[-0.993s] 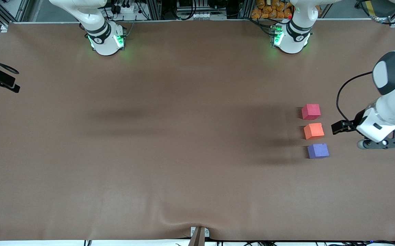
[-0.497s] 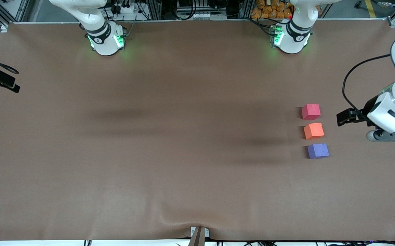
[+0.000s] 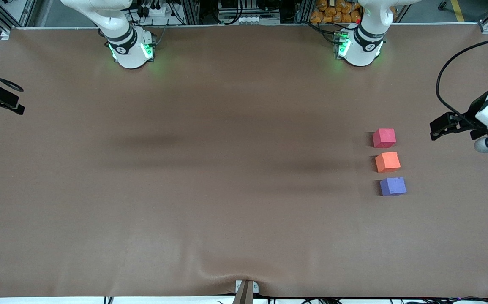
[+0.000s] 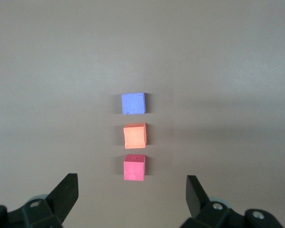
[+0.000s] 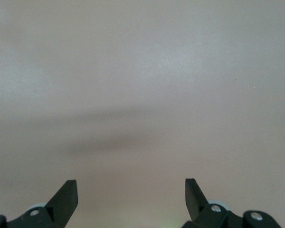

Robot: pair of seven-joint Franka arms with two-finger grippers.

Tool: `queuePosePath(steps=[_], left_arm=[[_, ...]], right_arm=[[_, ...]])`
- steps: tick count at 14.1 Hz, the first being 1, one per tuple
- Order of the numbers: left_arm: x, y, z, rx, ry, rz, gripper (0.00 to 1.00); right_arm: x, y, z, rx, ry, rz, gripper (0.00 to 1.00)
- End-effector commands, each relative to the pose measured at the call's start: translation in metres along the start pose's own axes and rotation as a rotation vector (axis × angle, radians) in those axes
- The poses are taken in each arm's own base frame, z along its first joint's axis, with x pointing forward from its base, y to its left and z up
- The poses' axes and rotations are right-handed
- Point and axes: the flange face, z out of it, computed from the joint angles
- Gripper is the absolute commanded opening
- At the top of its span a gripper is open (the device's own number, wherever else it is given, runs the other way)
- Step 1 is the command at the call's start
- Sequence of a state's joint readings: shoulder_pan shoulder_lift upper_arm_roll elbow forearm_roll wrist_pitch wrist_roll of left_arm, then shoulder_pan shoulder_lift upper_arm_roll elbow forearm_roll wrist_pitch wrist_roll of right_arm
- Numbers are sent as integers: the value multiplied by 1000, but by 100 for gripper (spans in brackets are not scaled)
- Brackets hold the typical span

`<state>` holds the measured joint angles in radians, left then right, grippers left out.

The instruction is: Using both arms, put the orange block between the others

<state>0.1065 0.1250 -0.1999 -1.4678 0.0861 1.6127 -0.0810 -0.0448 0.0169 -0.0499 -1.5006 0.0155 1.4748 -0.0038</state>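
1. Three small cubes sit in one row on the table [image 3: 227, 211], toward the left arm's end.
2. One is the orange block [image 3: 387, 162], in the middle.
3. One red-pink cube [image 3: 384, 138] lies farther from the front camera.
4. One purple-blue cube [image 3: 393, 186] lies nearer.
5. Two white arms.
6. Two grippers, left gripper [image 4: 132, 194] and right gripper [image 5: 131, 194], each with two fingers spread apart.

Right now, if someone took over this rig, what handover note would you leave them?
Left gripper: open, empty, up over the table at the left arm's end, beside the cubes.
Right gripper: open, empty, over bare table.
Orange block sits in a row between the red-pink cube and the purple-blue cube, small gaps each side.
Done: placement.
Left: nothing visible but parking the arms.
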Motion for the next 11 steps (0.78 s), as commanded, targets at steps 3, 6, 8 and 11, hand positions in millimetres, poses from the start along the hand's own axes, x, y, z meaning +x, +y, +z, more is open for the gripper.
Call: queuePosePath(steps=[3,6,8,11], left_arm=[[-19,0,-29,-52,29,-23,100],[-29,3,-30,-73,20,-30,100],[-31,-2,-24,-75,6,-44,100],[-33,1,-19,-76,-7,-65,100]], right_arm=[[1,3,-5,-8,-2,8,100],[1,4,-5,-8,-2,9,100],[1,3,-5,-8,-2,9,100],[1,5,-6,-9,-2,11,100]])
